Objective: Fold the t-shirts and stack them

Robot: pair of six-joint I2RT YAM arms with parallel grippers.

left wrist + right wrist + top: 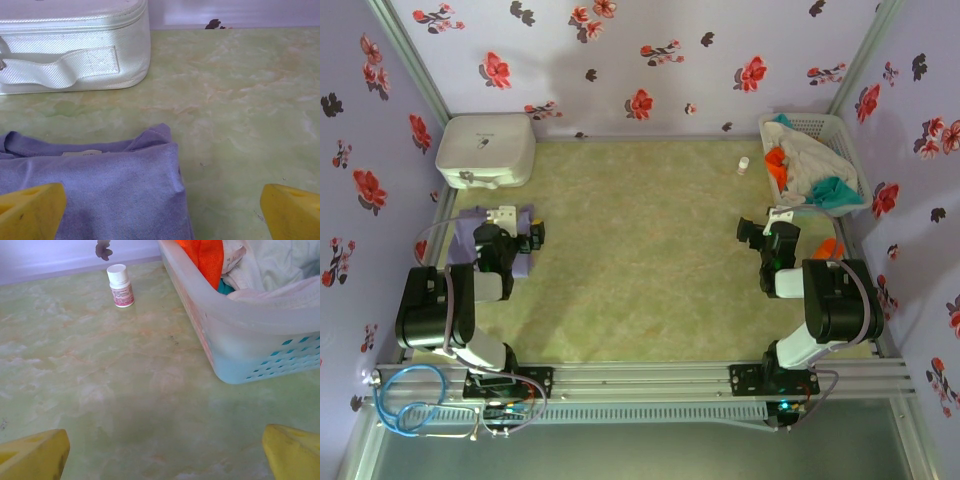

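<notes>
The left gripper (160, 217) is standing wide open and holding nothing. It is hanging just over the right side of the lavender t-shirt (100, 185), which is lying on the table (240, 100) near the white box (75, 45) and looks folded. The right gripper (165, 455) is also open and empty, pointing over bare table toward the basket (200, 315), with a gap between them. Inside the basket the orange t-shirt (205, 255), the off-white t-shirt (270, 265) and a bit of the teal t-shirt (226, 287) are lying crumpled together. A small bottle (120, 286) is standing near the basket. I am judging that the lavender shirt is finished and the step in hand is fetching the next shirt. The next move is calling for the right arm to reach over the rim, pinch one shirt only, and lift it without dragging the others or hitting the bottle.
</notes>
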